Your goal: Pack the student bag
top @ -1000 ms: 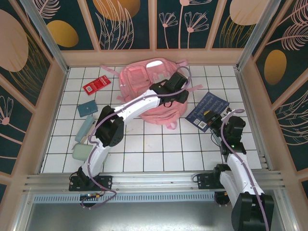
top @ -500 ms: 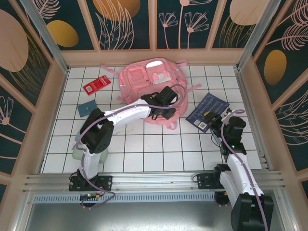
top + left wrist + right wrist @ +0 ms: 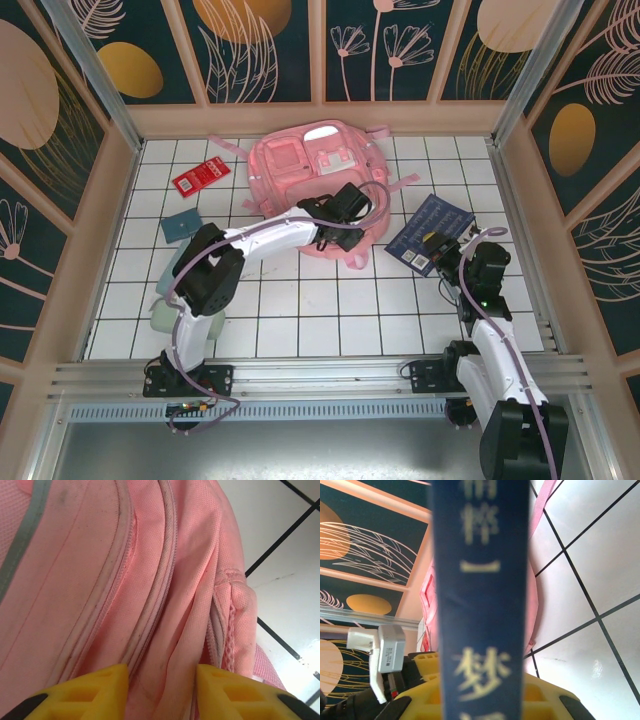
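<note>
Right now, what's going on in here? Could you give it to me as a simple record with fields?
Bag: pink student bag lying at the far middle of the table
Left gripper: fingers astride a fold at the bag's near edge; grip unclear
Right gripper: shut on a dark blue book
Loose items: red packet, teal case, both far left

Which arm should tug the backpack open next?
Left, probably. The left gripper sits on the student bag, fingers astride fabric beside the zipper. The right gripper is shut on the blue book, beside the bag.
</note>
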You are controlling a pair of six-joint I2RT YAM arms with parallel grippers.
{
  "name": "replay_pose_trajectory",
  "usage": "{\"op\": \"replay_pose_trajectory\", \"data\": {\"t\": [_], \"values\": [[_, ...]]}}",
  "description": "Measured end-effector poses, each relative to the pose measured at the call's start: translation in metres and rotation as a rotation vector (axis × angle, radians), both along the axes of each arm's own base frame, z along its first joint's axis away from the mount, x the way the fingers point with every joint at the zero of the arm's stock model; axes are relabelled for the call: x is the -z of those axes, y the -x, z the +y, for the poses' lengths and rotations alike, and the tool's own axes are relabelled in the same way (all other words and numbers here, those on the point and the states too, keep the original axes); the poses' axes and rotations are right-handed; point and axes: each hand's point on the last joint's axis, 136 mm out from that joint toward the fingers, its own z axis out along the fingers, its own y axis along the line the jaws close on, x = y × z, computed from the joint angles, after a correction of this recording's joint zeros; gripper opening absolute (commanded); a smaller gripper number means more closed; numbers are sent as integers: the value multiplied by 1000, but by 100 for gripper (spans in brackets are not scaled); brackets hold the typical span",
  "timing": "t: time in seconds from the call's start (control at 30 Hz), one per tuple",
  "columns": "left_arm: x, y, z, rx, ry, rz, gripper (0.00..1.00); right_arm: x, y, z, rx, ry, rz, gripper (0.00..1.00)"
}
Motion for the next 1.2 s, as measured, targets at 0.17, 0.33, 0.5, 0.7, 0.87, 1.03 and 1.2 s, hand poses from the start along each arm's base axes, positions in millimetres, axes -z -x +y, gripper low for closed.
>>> {"op": "replay_pose_trajectory", "data": {"t": [0.17, 0.33, 0.5, 0.7, 0.87, 1.03, 1.2], "values": [[6, 0, 0, 3, -11, 7, 0, 0, 0, 0, 0, 0, 0, 0], [5, -3, 1, -6, -17, -6, 0, 0, 1, 1, -8, -3, 1, 0], [-11, -6, 3, -48, 8, -31, 0, -4, 1, 6, -33, -18, -17, 0], [-70, -17, 6, -140, 112, -123, 0, -18, -1, 15, -68, -66, -57, 0], [-122, -27, 8, -229, 246, -202, 0, -16, -6, 41, -143, -132, -37, 0], [-153, -35, 8, -285, 339, -239, 0, -5, -10, 83, -243, -162, 28, 0], [-181, -40, 2, -310, 417, -253, 0, -5, -29, 103, -243, -193, 44, 0]]}}
